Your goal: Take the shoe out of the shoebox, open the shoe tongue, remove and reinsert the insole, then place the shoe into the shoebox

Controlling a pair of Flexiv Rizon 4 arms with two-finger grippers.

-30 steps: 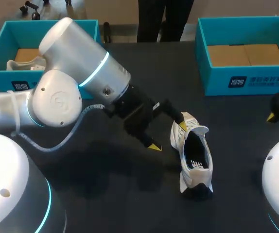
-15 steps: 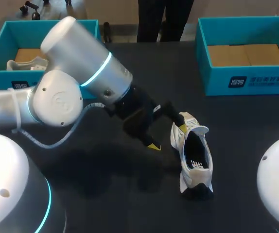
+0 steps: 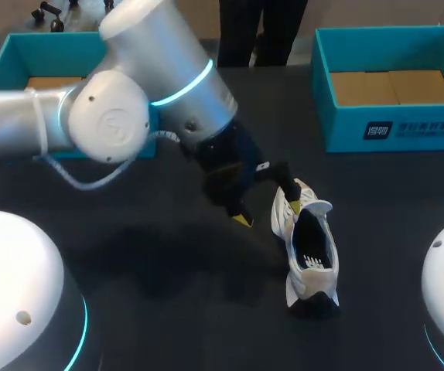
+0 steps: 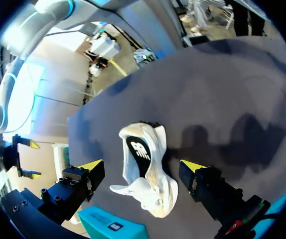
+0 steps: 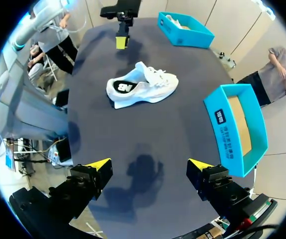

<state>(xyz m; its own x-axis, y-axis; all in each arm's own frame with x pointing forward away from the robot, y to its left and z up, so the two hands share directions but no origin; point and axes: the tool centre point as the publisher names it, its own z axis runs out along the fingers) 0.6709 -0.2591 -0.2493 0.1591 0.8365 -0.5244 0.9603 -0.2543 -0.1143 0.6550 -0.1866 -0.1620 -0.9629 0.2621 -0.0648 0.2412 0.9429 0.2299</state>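
Note:
A white shoe [image 3: 309, 251] lies on the dark table, its opening with the dark insole facing up. My left gripper [image 3: 268, 212] hangs open at the shoe's toe end, one yellow fingertip [image 3: 293, 205] right by the laces and the other out over bare table. In the left wrist view the shoe [image 4: 145, 174] lies ahead of the left gripper [image 4: 142, 166], between its spread fingers. My right gripper [image 5: 149, 164] is open and empty, high above the table, with the shoe [image 5: 140, 87] far ahead of it.
An open blue shoebox [image 3: 438, 127] with a cardboard floor stands at the back right. A second blue box [image 3: 9, 58] stands at the back left, mostly behind my left arm; it [image 5: 185, 27] holds something white.
My left arm has swung its elbow up and toward the back, while its gripper has stayed by the shoe's toe. My right gripper has left the head view's right edge. The shoe has not moved.

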